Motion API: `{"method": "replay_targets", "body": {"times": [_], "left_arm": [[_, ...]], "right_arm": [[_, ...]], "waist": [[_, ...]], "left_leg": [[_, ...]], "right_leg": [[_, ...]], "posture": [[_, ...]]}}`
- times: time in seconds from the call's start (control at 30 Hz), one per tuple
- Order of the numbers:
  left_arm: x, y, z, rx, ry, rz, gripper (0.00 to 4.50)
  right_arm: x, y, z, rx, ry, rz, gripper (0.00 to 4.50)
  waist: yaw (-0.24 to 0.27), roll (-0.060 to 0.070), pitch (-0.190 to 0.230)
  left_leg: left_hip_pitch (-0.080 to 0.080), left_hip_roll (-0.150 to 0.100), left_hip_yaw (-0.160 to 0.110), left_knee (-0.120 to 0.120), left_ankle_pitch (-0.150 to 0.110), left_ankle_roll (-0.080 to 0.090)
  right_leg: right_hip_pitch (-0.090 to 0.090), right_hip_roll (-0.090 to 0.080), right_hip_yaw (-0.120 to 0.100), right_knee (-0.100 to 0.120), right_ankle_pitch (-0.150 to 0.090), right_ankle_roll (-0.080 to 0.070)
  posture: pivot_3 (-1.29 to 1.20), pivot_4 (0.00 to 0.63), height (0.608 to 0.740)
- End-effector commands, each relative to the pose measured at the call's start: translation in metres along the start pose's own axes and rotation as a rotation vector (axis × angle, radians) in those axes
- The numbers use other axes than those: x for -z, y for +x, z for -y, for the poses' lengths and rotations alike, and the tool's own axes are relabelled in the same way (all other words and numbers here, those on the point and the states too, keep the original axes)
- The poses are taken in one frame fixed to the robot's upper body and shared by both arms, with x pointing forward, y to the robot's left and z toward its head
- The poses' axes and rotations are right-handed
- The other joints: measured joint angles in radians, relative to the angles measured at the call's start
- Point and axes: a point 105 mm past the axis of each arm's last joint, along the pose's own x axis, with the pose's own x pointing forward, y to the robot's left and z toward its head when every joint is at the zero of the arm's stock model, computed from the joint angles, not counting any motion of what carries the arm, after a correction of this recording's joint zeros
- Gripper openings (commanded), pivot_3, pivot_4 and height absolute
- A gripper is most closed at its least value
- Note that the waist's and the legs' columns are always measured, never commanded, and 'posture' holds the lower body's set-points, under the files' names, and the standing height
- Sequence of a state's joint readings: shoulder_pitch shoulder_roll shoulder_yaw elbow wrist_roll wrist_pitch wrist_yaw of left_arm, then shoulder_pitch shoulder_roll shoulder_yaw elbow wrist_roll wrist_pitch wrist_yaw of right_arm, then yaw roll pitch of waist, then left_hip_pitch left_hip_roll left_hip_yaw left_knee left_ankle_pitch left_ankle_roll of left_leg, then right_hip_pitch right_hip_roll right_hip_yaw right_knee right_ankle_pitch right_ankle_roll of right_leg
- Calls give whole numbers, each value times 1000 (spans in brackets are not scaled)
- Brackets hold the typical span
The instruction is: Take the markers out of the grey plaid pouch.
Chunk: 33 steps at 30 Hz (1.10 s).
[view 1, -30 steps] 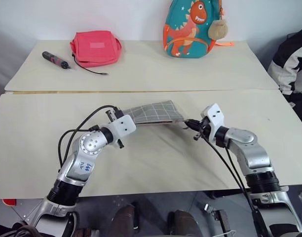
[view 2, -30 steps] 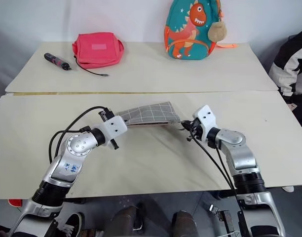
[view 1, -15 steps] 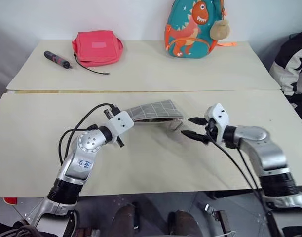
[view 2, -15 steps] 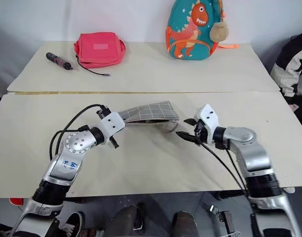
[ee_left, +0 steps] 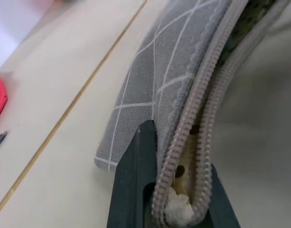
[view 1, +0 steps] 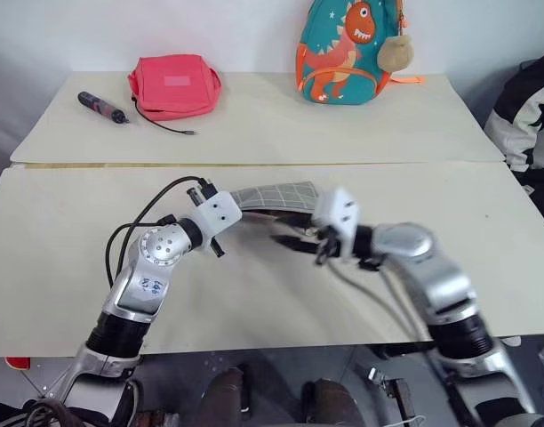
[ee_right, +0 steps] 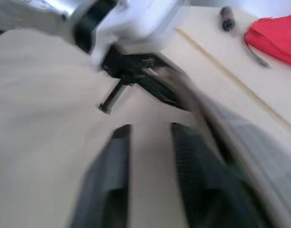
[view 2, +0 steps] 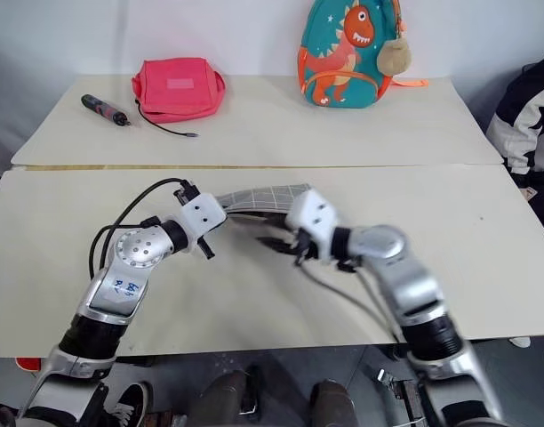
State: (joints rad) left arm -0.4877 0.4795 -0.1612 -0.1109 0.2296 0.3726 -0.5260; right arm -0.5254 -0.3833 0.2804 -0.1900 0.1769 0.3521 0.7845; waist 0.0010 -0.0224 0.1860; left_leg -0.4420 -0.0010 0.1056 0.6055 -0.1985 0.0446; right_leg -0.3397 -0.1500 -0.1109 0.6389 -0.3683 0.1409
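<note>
The grey plaid pouch hangs just above the near table, bowed upward, with my left gripper shut on its left end. In the left wrist view the zipper edge gapes a little between the fingers, showing speckled lining. The markers are hidden. My right gripper sits in front of and slightly below the pouch's middle, pointing left toward the left gripper. Its fingers stand a narrow gap apart with nothing between them.
On the far table lie a pink-red bag, a dark tool and a dinosaur backpack. A black and white jacket hangs at the right edge. A seam divides the two tabletops.
My right gripper swung left from the pouch's right end to the front of its middle; its jaws opened wide, then narrowed. The left gripper kept its hold and stayed put.
</note>
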Motion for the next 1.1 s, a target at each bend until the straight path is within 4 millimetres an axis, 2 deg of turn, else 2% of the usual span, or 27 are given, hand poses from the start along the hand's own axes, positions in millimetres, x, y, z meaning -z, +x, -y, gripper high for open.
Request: {"method": "replay_targets", "body": {"times": [0.03,0.23,0.33,0.43,0.63,0.8,0.97,1.07,1.1], "left_arm": [[-18,-4,-8,-28,16,52,0],[-19,-3,-4,-9,15,52,0],[-23,-2,-2,-6,15,61,0],[-27,-1,3,13,10,73,0],[-34,1,15,66,-39,88,0],[-45,1,27,117,-65,108,0],[-49,1,32,145,-57,116,0],[-67,-2,34,199,-142,193,0],[-73,-4,33,212,-169,219,0]], "right_arm": [[-2,-4,29,188,-127,-14,24],[-3,-5,28,186,-95,14,24],[4,-4,28,183,-117,-15,24],[4,-5,36,237,-148,-26,24],[26,-8,42,256,-339,-166,24],[28,-9,48,239,-528,-229,24],[29,-7,47,206,-565,-237,24],[29,-10,58,258,-609,-281,602],[29,-10,60,266,-622,-287,979]], "waist": [[1,0,0],[-4,0,0],[-5,0,0],[-3,0,0],[-2,0,0],[-5,0,0],[-4,0,0],[-3,0,0],[-3,0,0]], "left_leg": [[0,0,0,0,0,0],[0,1,0,-1,0,-1],[0,1,0,-1,0,-1],[0,1,0,-1,0,-1],[1,0,0,-1,0,-1],[1,1,0,-1,1,-1],[1,1,0,-1,1,-1],[1,1,1,-1,1,-1],[1,1,0,0,1,-1]], "right_leg": [[0,0,0,0,0,0],[-1,1,0,1,0,0],[-1,1,1,0,0,0],[-1,1,1,0,0,0],[-1,1,1,0,0,0],[-1,1,1,1,0,0],[0,2,1,0,0,0],[0,2,2,0,0,0],[0,2,1,0,0,0]], "posture": [[0,150,740],[0,150,740],[0,150,740],[0,150,740],[0,150,740],[0,150,740],[0,150,740],[0,150,740],[0,150,740]]}}
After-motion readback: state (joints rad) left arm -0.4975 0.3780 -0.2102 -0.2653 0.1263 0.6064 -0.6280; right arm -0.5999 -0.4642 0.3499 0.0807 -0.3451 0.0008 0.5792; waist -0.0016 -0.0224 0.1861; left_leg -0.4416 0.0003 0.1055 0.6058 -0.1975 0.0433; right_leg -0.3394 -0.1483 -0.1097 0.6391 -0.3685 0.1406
